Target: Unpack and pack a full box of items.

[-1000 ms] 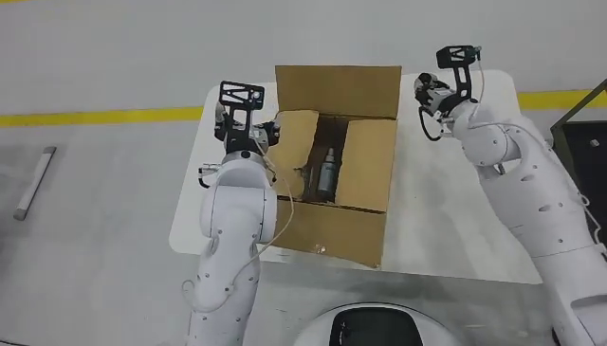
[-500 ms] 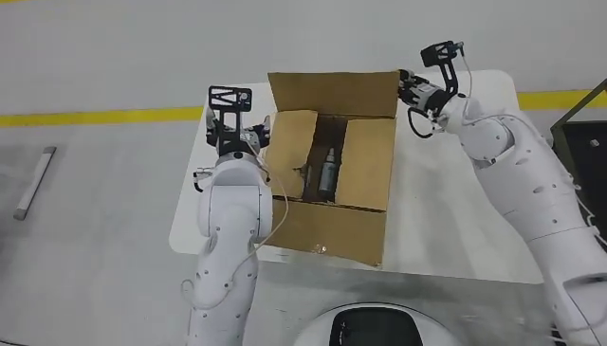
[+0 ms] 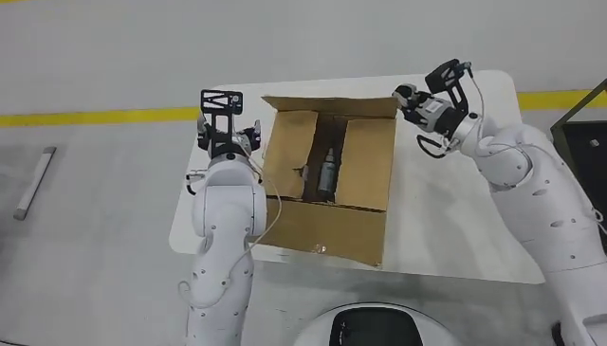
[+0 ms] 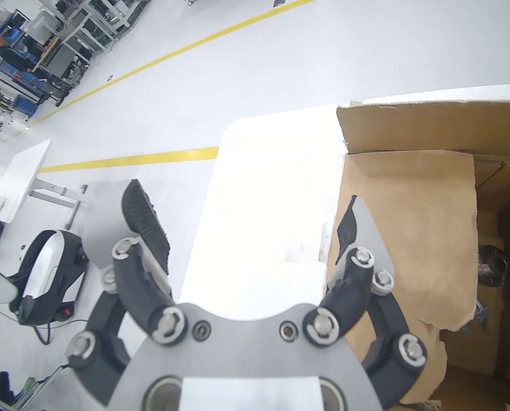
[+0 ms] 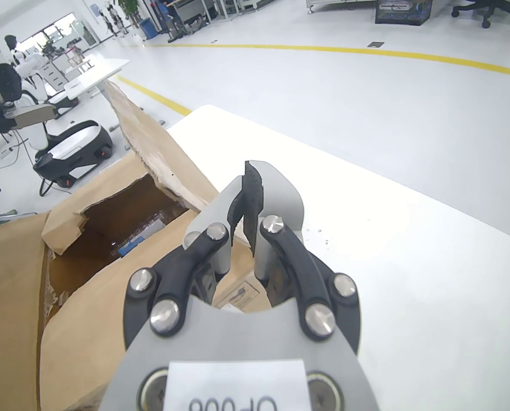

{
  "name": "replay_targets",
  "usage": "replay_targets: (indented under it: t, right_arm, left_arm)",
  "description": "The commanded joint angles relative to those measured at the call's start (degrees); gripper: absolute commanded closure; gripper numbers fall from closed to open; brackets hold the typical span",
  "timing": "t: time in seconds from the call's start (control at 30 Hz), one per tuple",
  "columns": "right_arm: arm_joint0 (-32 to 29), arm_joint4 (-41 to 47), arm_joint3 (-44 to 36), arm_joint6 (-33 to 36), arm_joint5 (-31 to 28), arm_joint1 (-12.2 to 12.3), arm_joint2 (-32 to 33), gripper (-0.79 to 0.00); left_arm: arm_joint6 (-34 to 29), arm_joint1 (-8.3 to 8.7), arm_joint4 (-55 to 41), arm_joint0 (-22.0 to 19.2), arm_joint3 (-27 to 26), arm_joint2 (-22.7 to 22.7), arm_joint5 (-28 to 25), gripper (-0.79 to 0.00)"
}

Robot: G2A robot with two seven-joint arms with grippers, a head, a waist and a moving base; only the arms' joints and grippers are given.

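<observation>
A cardboard box (image 3: 322, 232) stands in the middle of the white table (image 3: 455, 223). Its side flaps are half folded in, and the far flap (image 3: 332, 106) stands up. A grey bottle-like item (image 3: 327, 171) lies in the gap between the side flaps. My left gripper (image 3: 220, 100) hangs open beside the box's far left corner, clear of the left flap (image 4: 409, 237), with nothing between its fingers (image 4: 145, 224). My right gripper (image 3: 406, 95) is shut at the far right corner, its fingertips (image 5: 248, 198) right by the raised flap's torn edge (image 5: 152, 151).
Bare tabletop (image 5: 387, 233) lies to the right of the box, and a narrower strip (image 4: 259, 198) to its left. A dark frame (image 3: 583, 137) stands just past the table's right edge.
The far flap has swung from lying outward to standing up. My right gripper has moved in to the box's far right corner. My left gripper has drifted outward to the left.
</observation>
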Motion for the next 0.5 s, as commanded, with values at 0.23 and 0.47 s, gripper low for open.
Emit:
replay_targets:
  t: [0.23, 0.47]
  right_arm:
    - [-4.09, -3.50, -4.20, 0.03, -3.43, 0.98, 0.90, 0.000]
    - [-5.37, -9.83, -6.67, 2.94, -2.60, 1.58, 0.12, 0.000]
  left_arm:
    - [-0.66, -0.07, 0.97, 0.78, -0.34, -1.70, 0.17, -0.785]
    - [-0.49, -0.02, 1.23, 1.43, -1.01, -2.39, -2.55, -0.785]
